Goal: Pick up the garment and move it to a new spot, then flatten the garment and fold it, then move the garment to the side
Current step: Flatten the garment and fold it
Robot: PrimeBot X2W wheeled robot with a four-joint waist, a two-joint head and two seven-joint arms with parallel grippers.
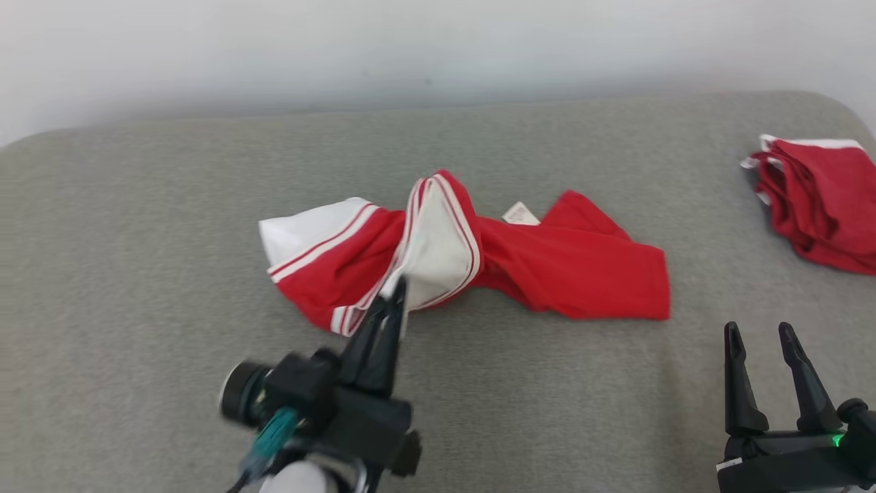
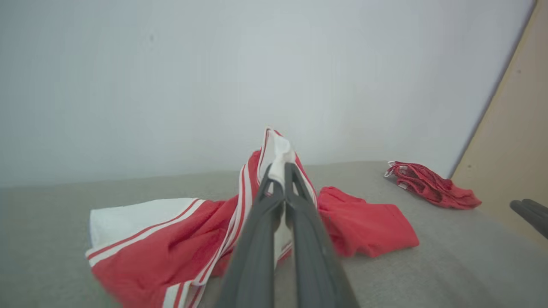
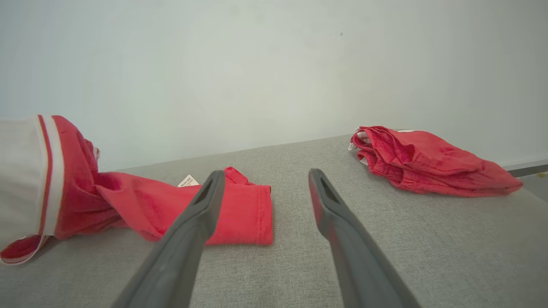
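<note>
Red-white garment (image 1: 568, 267) pinched at white fold by L hand (image 1: 400, 284); R hand (image 1: 759, 332) splayed, prob. apart.

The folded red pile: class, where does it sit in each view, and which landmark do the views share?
Head view: the folded red pile lies at the right edge.
Left wrist view: the pile is right of centre.
Right wrist view: the pile is centre right.
Shared landmark: the red-and-white garment, left of it throughout.

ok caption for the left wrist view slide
Left claw shut on a raised white fold of the red-and-white garment on the grey surface, a second red pile beyond.
</note>
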